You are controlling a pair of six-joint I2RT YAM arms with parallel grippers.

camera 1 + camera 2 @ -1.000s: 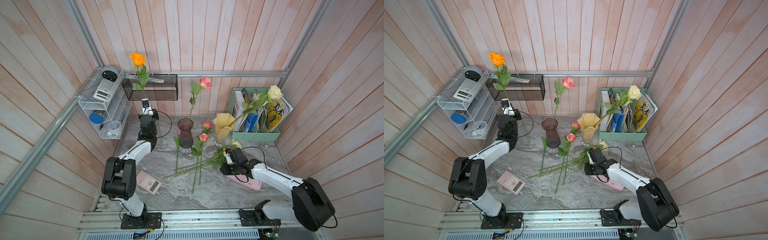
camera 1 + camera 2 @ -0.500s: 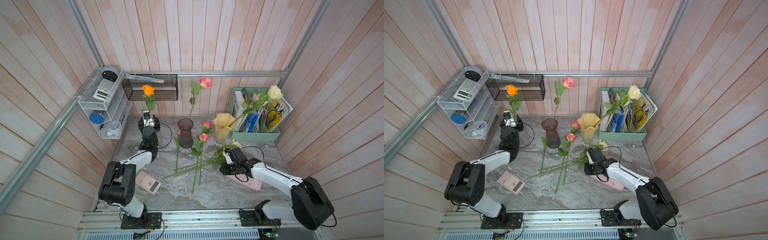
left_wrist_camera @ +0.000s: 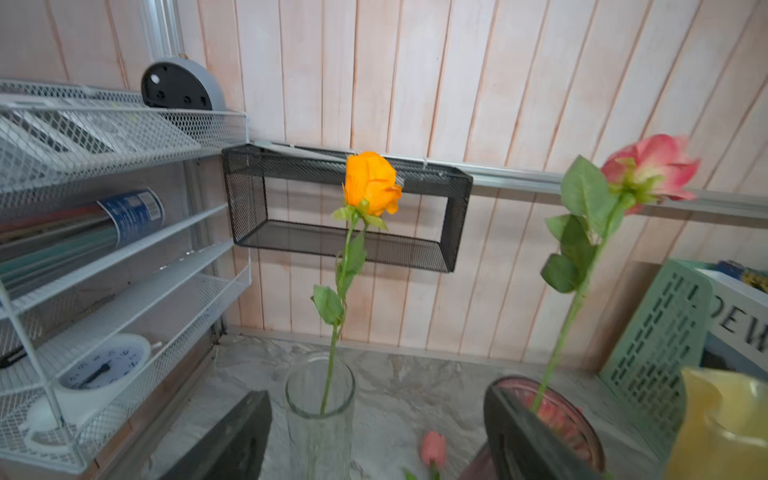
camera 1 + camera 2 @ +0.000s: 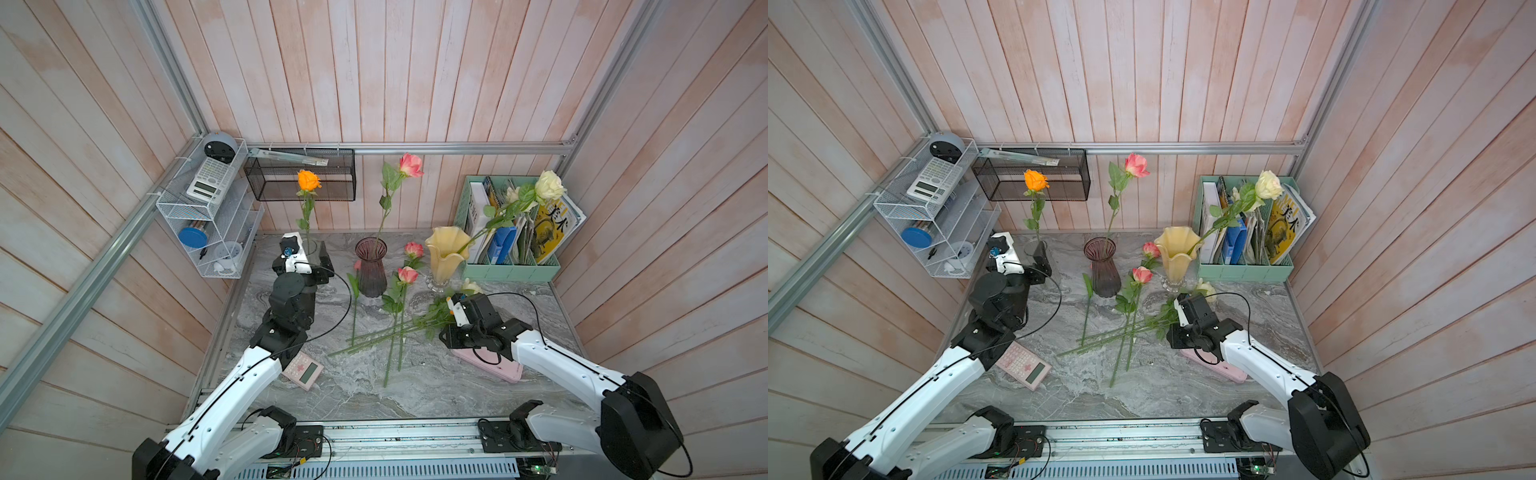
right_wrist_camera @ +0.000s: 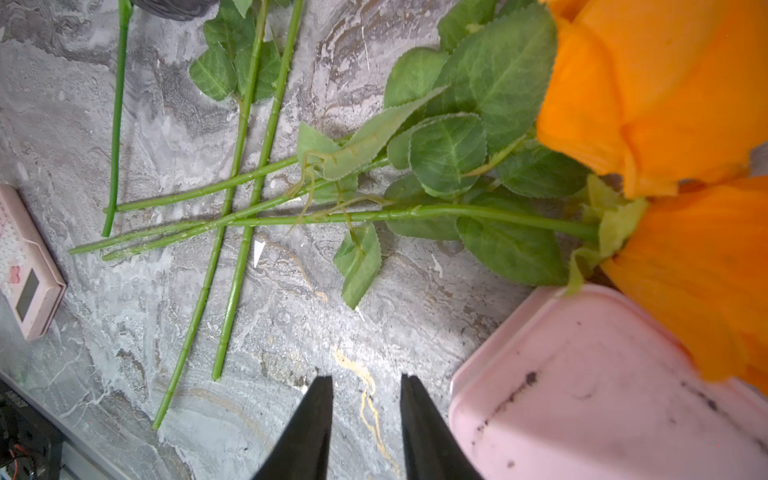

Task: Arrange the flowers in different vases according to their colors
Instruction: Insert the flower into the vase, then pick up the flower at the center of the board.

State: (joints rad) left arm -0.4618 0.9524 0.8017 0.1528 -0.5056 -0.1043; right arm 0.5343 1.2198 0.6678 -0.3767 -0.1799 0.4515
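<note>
Orange rose (image 4: 308,180) upright in clear glass vase (image 3: 320,399); pink rose (image 4: 411,165) in purple ribbed vase (image 4: 371,266); cream rose (image 4: 549,185) leaning from yellow ruffled vase (image 4: 446,253); loose flowers (image 4: 408,274) lying crossed on surface (image 4: 415,395)

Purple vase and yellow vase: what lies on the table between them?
A pink rose and a second pink rose lie there, blooms in the gap, stems trailing forward. Both top views show it.

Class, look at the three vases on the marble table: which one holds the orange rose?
The clear glass cylinder holds the orange rose. The dark purple vase holds a pink rose, and the pale yellow vase a cream rose.
</note>
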